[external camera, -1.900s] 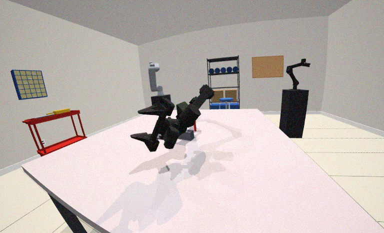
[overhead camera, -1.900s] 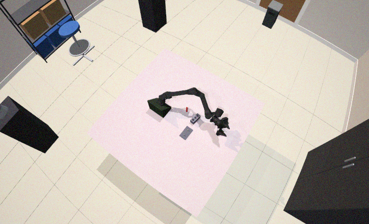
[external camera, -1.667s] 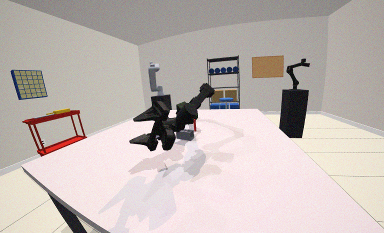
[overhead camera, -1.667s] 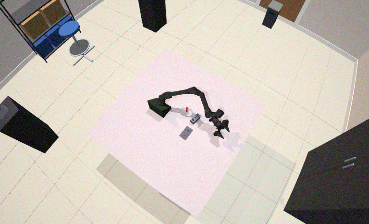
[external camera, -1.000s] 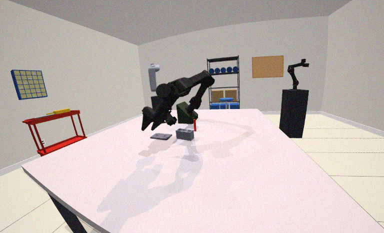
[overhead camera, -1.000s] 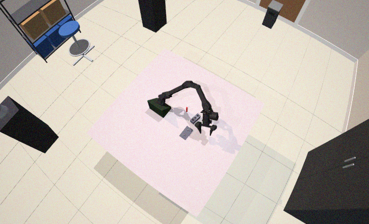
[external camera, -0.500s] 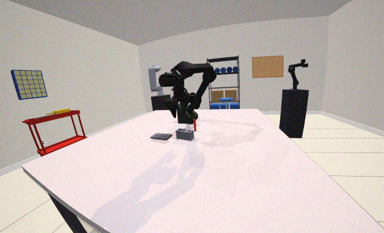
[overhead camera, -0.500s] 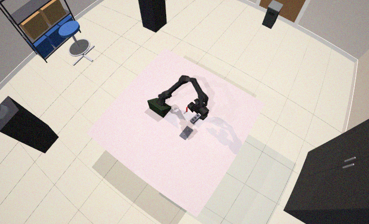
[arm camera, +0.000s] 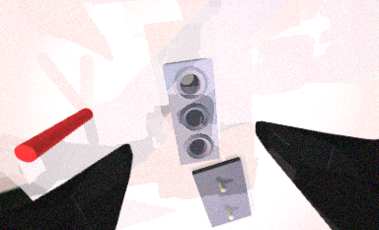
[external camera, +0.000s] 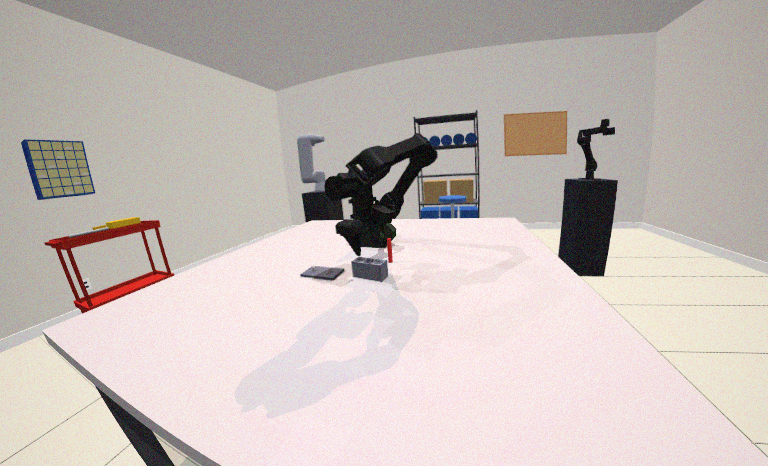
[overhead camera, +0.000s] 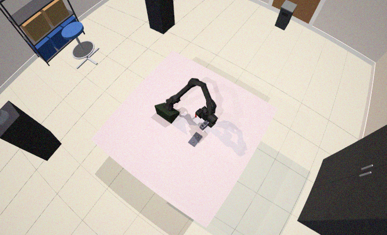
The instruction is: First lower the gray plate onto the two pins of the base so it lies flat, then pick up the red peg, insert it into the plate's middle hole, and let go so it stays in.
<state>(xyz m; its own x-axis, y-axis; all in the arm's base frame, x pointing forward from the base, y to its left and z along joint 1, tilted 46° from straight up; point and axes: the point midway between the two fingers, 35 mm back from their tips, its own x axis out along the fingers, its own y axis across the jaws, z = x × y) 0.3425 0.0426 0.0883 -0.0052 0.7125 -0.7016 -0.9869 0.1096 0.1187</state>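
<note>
Gripper [overhead camera: 204, 118] [external camera: 370, 246] [arm camera: 194, 138] gaping empty, I'm favoring long-side contact on the likely rigid gray plate [overhead camera: 204, 125] [external camera: 369, 270] [arm camera: 196, 100], base [overhead camera: 195, 139] [external camera: 322, 272] [arm camera: 221, 197] lying at wrist-view five o'clock.

Arm [overhead camera: 207, 93] [external camera: 382, 160]: matte black, six-joint, near-charcoal where light caught it. Long links looked chunky and angular, with hard bevelled edges; joint housings were thicker, some rounded off at the ends. One upper section showed a small pale slot in its dark casing. Foot sat on a very dark green, box-shaped base block [overhead camera: 166, 114], flat-sided, square-cornered. Fingers [external camera: 352, 239] were black too: broad wedges narrowing to blunt points, straight-edged, faint thin lines across their faces. From where I stood, screws and markings were too small to make out.
</note>
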